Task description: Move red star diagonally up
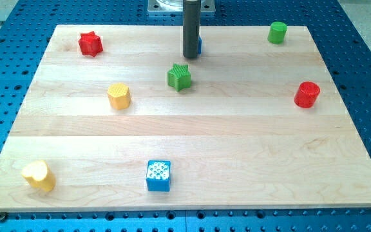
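Board (192, 138), wooden, lying on a blue perforated table (366, 38). Red star (90, 44): sitting near the view's top-left corner, untouched. My tip (190, 56): a bare rod with nothing to open or close, resting at top centre, well apart from the star, hiding most of a blue block (199, 45) behind it and standing just above the green star (180, 77). Also lying about: yellow hexagon (118, 96), yellow heart (38, 175), blue cube (158, 175), red cylinder (307, 95), green cylinder (277, 32). Step in hand, by judgement: approaching, no contact yet. Next move is calling for travelling leftward, settling below and to one side of the star, then pushing up diagonally; little board remains above it.
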Robot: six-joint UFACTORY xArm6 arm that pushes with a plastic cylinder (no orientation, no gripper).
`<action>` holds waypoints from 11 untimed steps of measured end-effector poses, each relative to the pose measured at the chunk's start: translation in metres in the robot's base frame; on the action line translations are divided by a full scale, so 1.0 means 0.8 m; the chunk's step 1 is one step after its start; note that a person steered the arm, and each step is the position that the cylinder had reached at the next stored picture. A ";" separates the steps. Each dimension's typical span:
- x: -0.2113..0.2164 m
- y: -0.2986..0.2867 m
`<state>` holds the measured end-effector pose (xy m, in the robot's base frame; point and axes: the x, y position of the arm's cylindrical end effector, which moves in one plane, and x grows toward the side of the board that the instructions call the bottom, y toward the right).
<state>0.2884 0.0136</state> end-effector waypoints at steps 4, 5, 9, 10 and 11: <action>0.018 -0.255; -0.018 -0.208; -0.045 -0.253; -0.053 -0.253; -0.053 -0.253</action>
